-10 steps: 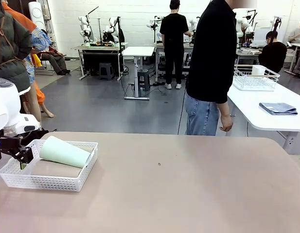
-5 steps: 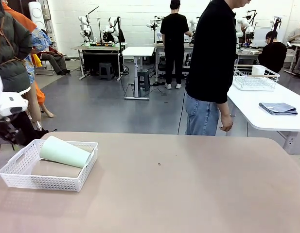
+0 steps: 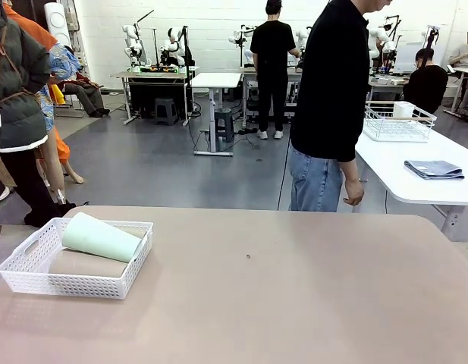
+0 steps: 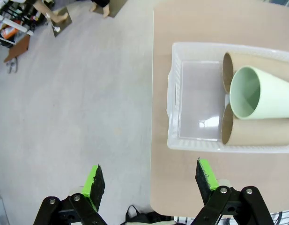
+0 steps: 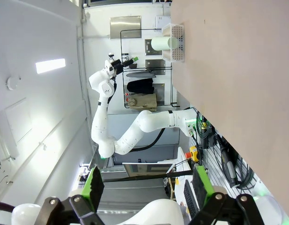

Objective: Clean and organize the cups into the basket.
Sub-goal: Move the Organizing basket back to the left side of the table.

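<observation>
Change since earlier: the left arm, seen beside the basket's left end a second ago, has been lifted out of the front view; cups and basket have not shifted.
Left gripper (image 4: 150, 180): held high above the table's left edge, partly over the floor; jaws spread wide, nothing between the green pads.
Right gripper (image 5: 146, 185): held well away from the work, jaws spread, nothing gripped; the table is seen sideways from it, with the basket far off.
Basket (image 3: 82, 287): set on the table (image 3: 294, 303) near its far left corner.
Mint green cup (image 3: 101, 237): laid on its side in the basket, mouth toward the left end, resting on top of the brown cups.
Tan-brown cups (image 4: 256, 131): two brown tumblers are seen from the left wrist, lying side by side under the mint one.
Person (image 3: 332, 106): standing at the far side, arm hanging, hands off the table.
Step in hand: judged as retreat after placing; all visible cups are already in the basket.
Next move: probably nothing more than parking both arms; whether other cups remain cannot be told.
</observation>
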Controlling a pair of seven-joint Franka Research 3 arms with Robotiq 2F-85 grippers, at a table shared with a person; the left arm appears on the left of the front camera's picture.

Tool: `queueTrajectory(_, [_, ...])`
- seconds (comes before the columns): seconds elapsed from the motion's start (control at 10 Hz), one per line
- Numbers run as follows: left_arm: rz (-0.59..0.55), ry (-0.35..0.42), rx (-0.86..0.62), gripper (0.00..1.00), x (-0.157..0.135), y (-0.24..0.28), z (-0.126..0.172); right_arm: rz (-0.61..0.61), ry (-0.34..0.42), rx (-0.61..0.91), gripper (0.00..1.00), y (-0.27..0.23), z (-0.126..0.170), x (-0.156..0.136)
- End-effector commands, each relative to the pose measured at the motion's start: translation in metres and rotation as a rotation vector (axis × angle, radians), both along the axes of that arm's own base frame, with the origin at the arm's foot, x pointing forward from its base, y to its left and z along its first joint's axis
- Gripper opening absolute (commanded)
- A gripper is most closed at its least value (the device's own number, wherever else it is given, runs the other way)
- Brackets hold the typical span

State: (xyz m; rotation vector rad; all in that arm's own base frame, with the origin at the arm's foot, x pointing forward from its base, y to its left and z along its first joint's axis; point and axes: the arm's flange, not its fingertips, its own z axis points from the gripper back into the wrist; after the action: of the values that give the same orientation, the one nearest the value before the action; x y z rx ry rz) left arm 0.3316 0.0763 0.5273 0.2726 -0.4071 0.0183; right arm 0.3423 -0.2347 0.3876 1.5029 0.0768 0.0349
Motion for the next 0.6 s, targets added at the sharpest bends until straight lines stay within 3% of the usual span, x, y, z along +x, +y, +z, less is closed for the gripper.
queueTrajectory(0.0, [0.001,0.008,0.018,1.00,-0.040,-0.009,-0.077,-0.004,0.012,-0.003,1.00,-0.001,0.002,0.000])
queueTrajectory(0.1, [0.000,0.000,0.000,1.00,0.000,0.000,0.000,-0.004,0.012,-0.003,1.00,-0.001,0.002,0.000])
queueTrajectory(0.5, [0.001,0.009,0.001,1.00,0.002,0.001,-0.003,-0.004,0.012,-0.003,1.00,-0.001,0.002,0.000])
